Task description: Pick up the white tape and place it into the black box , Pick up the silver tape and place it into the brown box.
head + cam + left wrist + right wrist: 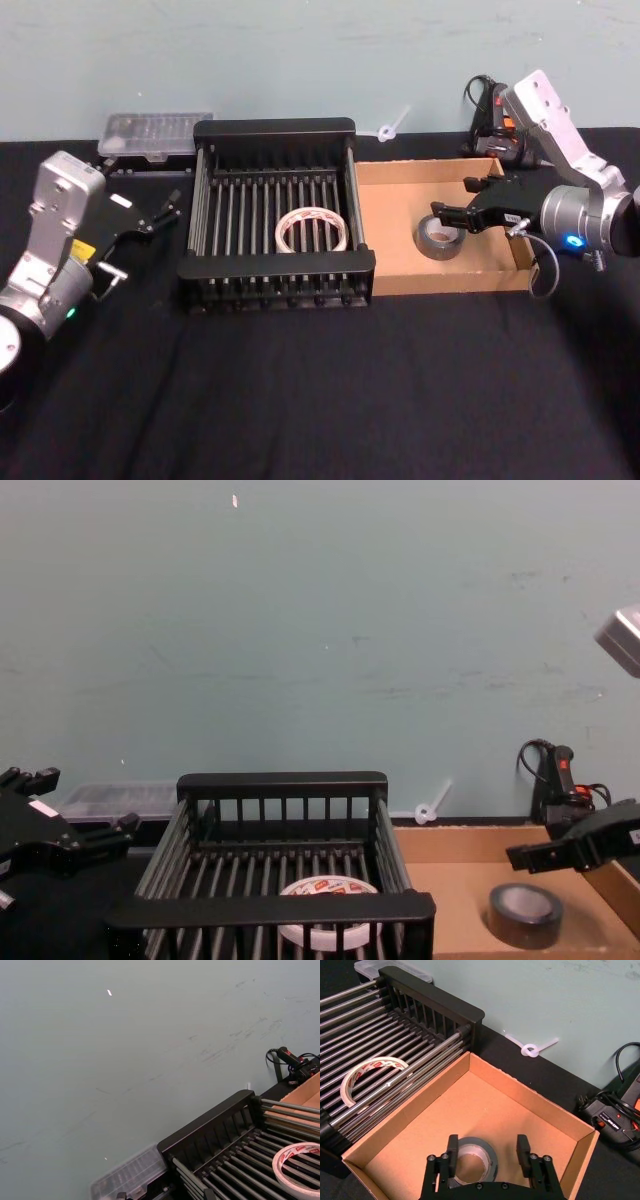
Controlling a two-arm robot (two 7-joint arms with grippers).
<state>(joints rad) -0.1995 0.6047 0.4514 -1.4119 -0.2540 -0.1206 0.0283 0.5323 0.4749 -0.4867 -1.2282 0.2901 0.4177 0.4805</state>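
The white tape [300, 213] [370, 1062] [330, 887] [281, 1161] lies flat on the bars inside the black box [275, 128] [435, 997] [280, 780] [210, 1122]. To the right stands the brown box [450, 280] [470, 1105] [450, 890], with the silver tape [430, 245] [480, 1142] [525, 917] flat on its floor near the front wall. My right gripper [452, 208] [487, 1152] hovers open just above the silver tape, a finger on either side, holding nothing. Left of the black box, my left gripper [162, 212] [75, 815] is open and holds nothing.
A clear plastic case [155, 132] [130, 1175] [110, 798] sits behind the crate's left corner. A corded power tool [495, 110] [615, 1115] [555, 775] lies behind the cardboard box by the wall, and a white zip tie [392, 127] [532, 1050] lies to the left of the tool. Black cloth stretches in front.
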